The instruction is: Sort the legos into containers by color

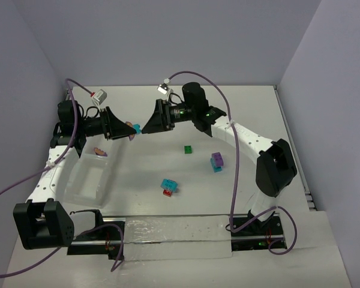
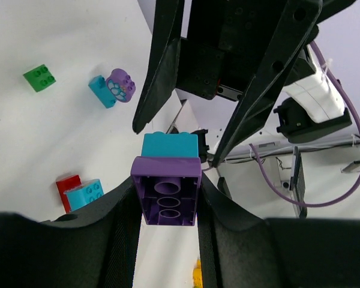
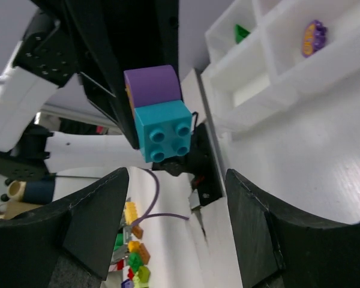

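We noted the left tool (image 1: pixel 129 132) clamped on the purple brick (image 2: pixel 167 195) of a purple-and-cyan pair, held above the surface (image 1: pixel 168 117) near the tray (image 1: pixel 78 180). The right tool (image 3: pixel 175 177) faced it, jaws apart on either side of the cyan brick (image 3: pixel 165 137); we could not tell whether they touched it. A green brick (image 1: pixel 187 149) lay on the surface.

Inspection found the premises to be a robotics laboratory test cell. A bare white table (image 1: pixel 168 114) served as the work surface. Plain, unfurnished pale walls (image 1: pixel 168 42) enclosed the table on its far, left and right sides. Two white-and-black robot arms, the left arm (image 1: pixel 48 180) and the right arm (image 1: pixel 246 138), were mounted on a black rail (image 1: pixel 93 240) along the table's near edge. Exposed purple cables (image 1: pixel 234 180) ran from that edge up both arms, above the table.
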Available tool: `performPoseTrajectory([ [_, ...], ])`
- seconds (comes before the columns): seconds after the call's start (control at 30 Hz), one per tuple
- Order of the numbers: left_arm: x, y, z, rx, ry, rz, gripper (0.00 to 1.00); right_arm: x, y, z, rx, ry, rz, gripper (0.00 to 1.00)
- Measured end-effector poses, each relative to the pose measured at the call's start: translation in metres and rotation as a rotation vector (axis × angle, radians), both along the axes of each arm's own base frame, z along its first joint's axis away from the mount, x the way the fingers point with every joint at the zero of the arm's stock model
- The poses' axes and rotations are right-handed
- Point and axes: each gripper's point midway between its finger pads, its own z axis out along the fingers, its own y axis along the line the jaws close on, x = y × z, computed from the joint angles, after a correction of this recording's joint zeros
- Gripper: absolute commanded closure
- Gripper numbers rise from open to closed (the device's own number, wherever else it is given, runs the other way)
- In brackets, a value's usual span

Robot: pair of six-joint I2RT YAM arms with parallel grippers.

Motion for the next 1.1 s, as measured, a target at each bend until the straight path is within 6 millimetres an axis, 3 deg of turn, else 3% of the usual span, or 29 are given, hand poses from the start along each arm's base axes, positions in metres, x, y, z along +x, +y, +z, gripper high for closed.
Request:
performPoseTrajectory([
  [0.4,-0.008,-0.004,0.01,-0.022,-0.044,-0.06,1.0,-0.01,0.005,0.043,0.16,0.006,0.073,0.35],
  [0.8,-0.017,-0.011,0.015,-0.028,-0.058,-0.094,1.0,-0.004,0.011,0.027,0.144,0.055,0.079,0.4],
  [1.1,-0.018,-0.011,0.022,-0.03,-0.08,-0.094,1.0,-0.008,0.014,0.034,0.178,0.07,0.109,0.48],
])
